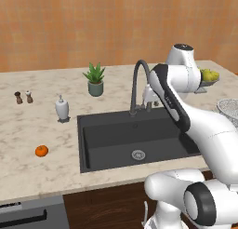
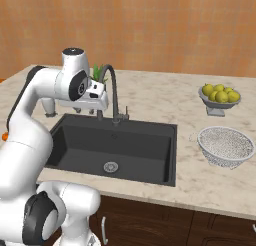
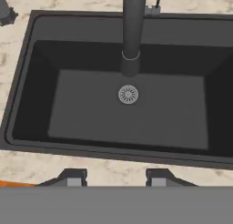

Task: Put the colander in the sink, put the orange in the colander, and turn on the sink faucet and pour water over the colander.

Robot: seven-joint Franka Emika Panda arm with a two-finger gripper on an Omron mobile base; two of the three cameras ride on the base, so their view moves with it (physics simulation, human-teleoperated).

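Colander (image 2: 226, 145) sits on the counter right of the sink (image 2: 75, 140). My gripper (image 3: 116, 177) hangs wide and empty; I should swing right and grasp its rim.

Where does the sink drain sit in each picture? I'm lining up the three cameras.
Left base view: drain, lower centre, near the sink's front wall.
Right base view: drain, left of centre.
Hand view: drain, just above centre.
Shared landmark: the faucet behind it.
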